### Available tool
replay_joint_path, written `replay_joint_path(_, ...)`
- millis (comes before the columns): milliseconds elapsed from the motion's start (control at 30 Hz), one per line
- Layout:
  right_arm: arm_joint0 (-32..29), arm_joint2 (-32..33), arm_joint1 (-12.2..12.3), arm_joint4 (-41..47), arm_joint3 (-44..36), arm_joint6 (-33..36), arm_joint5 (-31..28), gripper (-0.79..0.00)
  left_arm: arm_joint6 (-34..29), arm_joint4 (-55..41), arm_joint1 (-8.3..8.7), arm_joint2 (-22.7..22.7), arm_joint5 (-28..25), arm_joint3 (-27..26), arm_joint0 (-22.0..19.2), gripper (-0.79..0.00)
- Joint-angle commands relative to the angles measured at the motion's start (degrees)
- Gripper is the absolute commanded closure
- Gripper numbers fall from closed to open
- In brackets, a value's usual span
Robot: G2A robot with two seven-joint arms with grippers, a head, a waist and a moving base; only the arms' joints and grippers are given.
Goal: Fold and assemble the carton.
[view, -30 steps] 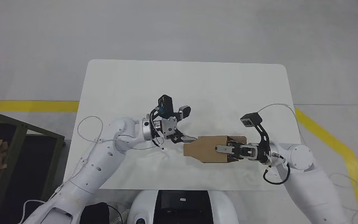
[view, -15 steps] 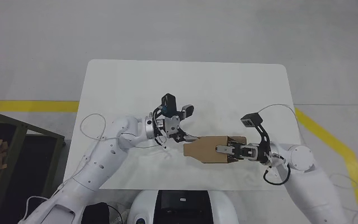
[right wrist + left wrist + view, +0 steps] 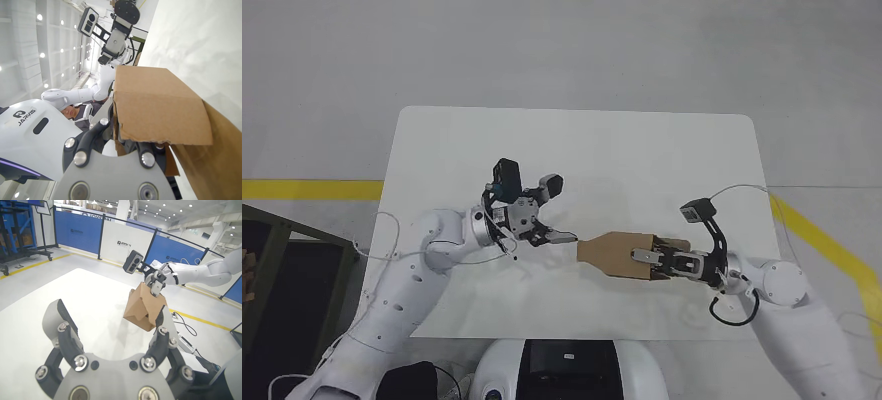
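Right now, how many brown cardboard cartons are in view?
More than 1. The brown cardboard carton is gripped at one end by the right end effector, over the white table; others are visible in the background.

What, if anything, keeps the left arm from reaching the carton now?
Probably nothing, so yes: the left tool is open and has a fingertip close to the free end of the carton, in the air; the right tool grips the opposite end.
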Motion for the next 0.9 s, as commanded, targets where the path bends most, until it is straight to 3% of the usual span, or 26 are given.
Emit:
replay_joint_path(0,0.09,-0.17,-0.03,-0.44,-0.01,-0.44,0.10,0.000,-1.32,0.39,0.01,0.58,-0.17,-1.24,0.24,-0.785)
replay_joint_path(333,-0.53,0.60,0.10,0.93,-1.25,0.14,-0.68,0.000,-5.07,1.38,-0.77,4.41,2.32,0.30,-1.69,-0.785)
replay_joint_path(867,-1.30,1.04,0.26,7.08,-2.25,4.77,-0.86,0.000,-4.09,-1.92,-1.01,4.48,-0.02,2.84,-2.57,-0.785)
